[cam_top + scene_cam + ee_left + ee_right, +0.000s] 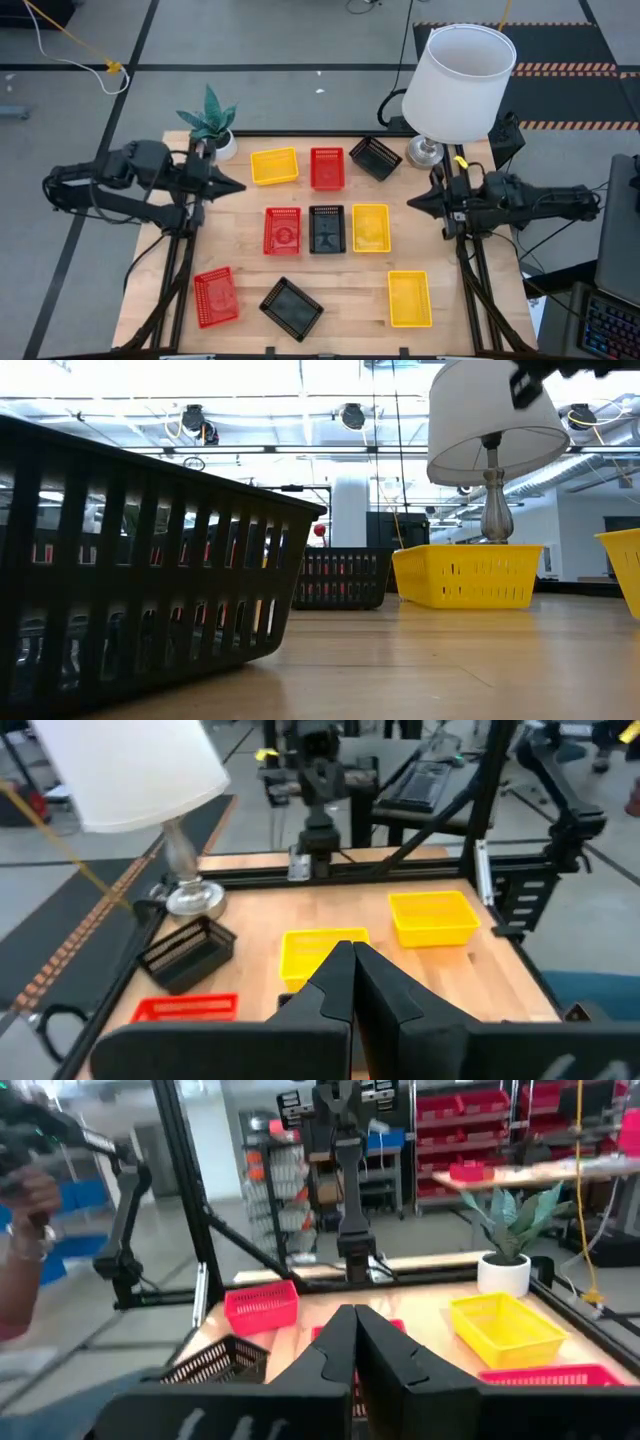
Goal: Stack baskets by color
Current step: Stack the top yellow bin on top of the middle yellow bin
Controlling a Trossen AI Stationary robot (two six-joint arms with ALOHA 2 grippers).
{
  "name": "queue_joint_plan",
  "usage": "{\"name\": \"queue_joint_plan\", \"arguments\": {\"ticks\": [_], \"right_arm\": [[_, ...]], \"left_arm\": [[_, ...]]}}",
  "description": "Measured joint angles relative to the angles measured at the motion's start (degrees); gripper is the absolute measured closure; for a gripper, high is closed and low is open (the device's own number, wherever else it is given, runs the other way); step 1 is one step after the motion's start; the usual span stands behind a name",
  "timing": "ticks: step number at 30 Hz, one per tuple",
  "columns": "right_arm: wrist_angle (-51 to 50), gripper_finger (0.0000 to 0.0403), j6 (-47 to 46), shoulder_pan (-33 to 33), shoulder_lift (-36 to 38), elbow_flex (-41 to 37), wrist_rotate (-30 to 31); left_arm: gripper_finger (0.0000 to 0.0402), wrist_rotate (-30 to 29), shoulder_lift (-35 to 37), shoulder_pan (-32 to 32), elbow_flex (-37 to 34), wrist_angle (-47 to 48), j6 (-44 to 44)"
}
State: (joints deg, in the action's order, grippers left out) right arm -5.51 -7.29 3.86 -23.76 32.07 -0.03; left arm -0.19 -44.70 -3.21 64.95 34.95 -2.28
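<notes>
Nine baskets rest on their bases on the wooden table. In the far row stand a yellow basket, a red one and a black one. The middle row has red, black and yellow. Nearest are red, black and yellow. My left gripper hovers shut over the table's left edge, pointing toward the middle. My right gripper hovers shut over the right edge, facing it. Neither holds anything.
A potted plant stands at the far left corner and a lamp with a white shade at the far right corner. A black frame borders the table. A person's hand shows beyond the table.
</notes>
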Motion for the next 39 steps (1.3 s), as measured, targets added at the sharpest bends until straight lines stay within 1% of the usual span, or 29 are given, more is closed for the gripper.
{"name": "queue_joint_plan", "arguments": {"ticks": [4,9,11,14,16,21,25,28,34,39], "right_arm": [[-8.9,0.0403,2.7,0.0,-8.0,11.7,0.0],[-20.9,0.0403,5.0,0.0,-16.5,26.8,0.0],[-24.1,0.0403,5.0,0.0,-19.2,31.9,0.2],[-28.3,0.0403,5.0,0.0,-22.5,37.8,2.0],[-29.3,0.0403,5.0,0.0,-23.9,40.2,3.9],[-29.0,0.0403,4.6,0.0,-25.8,40.5,7.1],[-28.2,0.0403,4.1,0.0,-26.3,38.2,9.5],[-23.7,0.0403,3.5,0.0,-26.3,34.6,10.0],[-10.9,0.0403,3.7,0.7,-26.3,26.4,9.0],[-5.5,0.0403,3.5,0.9,-26.3,20.8,9.0]], "left_arm": [[0.0399,-0.8,0.1,-3.2,-3.1,-2.6,0.1],[0.0399,-6.9,0.1,-6.6,-4.8,-4.6,-0.2],[0.0399,-8.4,0.1,-7.5,-5.5,-5.7,-0.4],[0.0399,-9.3,0.1,-8.3,-6.4,-7.2,-0.5],[0.0399,-9.4,0.1,-8.7,-7.4,-8.1,-0.5],[0.0399,-9.5,0.0,-9.4,-11.5,-11.7,-0.6],[0.0399,-9.5,0.0,-9.4,-12.0,-12.2,-0.6],[0.0399,-9.5,0.0,-9.4,-12.4,-11.9,-0.5],[0.0398,-9.4,-0.3,-9.4,-12.4,-9.6,2.9],[0.0398,-10.3,-1.6,-11.3,-12.4,-8.5,4.3]]}}
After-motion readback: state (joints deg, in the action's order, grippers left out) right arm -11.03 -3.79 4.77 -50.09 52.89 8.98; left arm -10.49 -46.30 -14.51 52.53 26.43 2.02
